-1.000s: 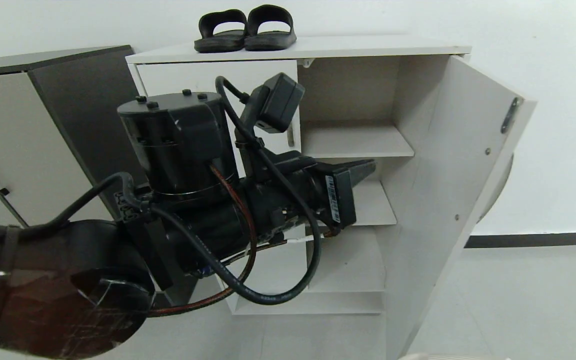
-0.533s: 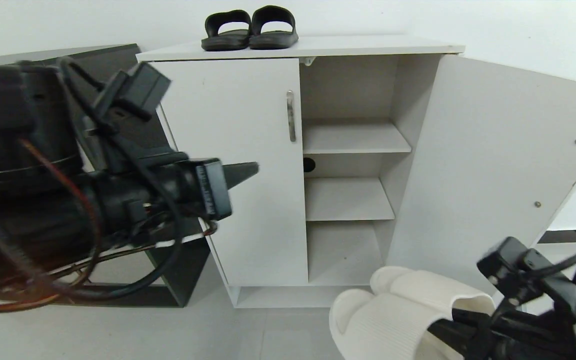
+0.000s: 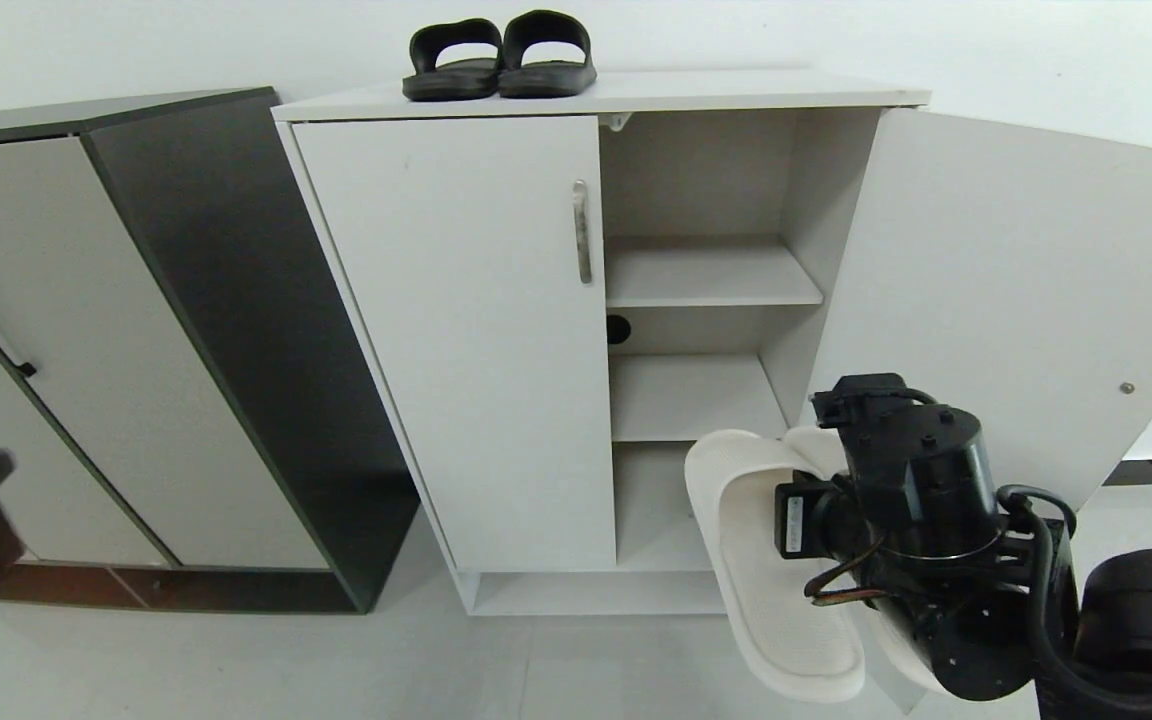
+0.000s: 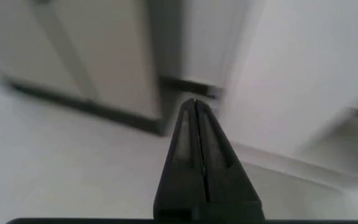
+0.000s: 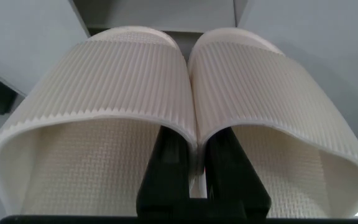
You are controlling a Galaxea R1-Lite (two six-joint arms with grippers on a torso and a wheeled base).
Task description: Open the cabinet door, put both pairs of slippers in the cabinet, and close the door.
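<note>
Our right gripper (image 5: 193, 165) pinched the white slippers (image 5: 104, 74) by their touching inner edges; we judged them light, squashy. Left gripper (image 4: 196, 134) sat pressed together.

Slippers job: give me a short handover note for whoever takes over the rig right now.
Left gripper: shut, holding nothing, low and off to the left of the cabinet.
Right gripper: shut on the white slippers, pinching the pair together, held low in front of the open right compartment.
Black slippers: side by side on the cabinet top.
Done: right door is open; white pair is in hand.
Left: set the white pair on a shelf, fetch and stow the black pair, close the door.
</note>
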